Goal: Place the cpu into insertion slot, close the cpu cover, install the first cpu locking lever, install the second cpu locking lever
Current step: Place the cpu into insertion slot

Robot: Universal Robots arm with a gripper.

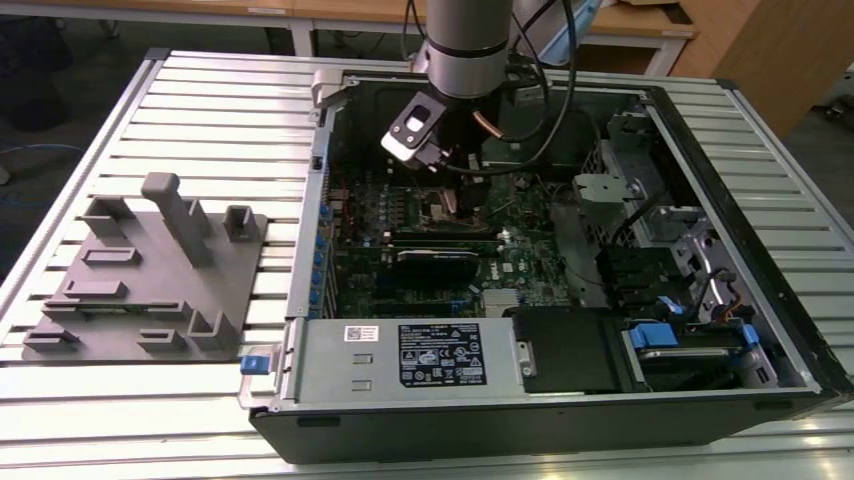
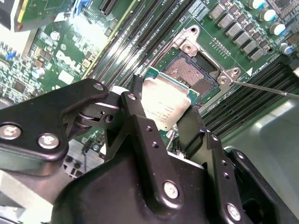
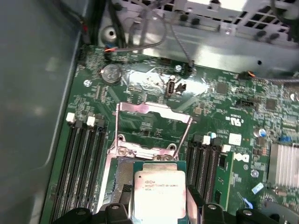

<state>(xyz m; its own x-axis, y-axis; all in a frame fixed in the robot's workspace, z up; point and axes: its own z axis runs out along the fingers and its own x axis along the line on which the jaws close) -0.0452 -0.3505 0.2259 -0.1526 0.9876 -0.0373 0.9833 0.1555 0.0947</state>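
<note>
The gripper (image 2: 161, 114) pinches the cpu (image 2: 167, 100) by two opposite edges, just over the open insertion slot (image 2: 194, 74) on the circuit board (image 2: 56, 60), apparently not yet seated. The cpu cover (image 3: 133, 108) stands raised. The chip looks light, stiff and thin, and probably fragile underneath, so hold it by the edges only.

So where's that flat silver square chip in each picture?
Exterior view: too small to tell, below the black gripper.
Second wrist view: flat silver square chip clamped between black fingers.
First wrist view: chip beside the silver-rimmed square socket.
Shared landmark: that socket.
</note>
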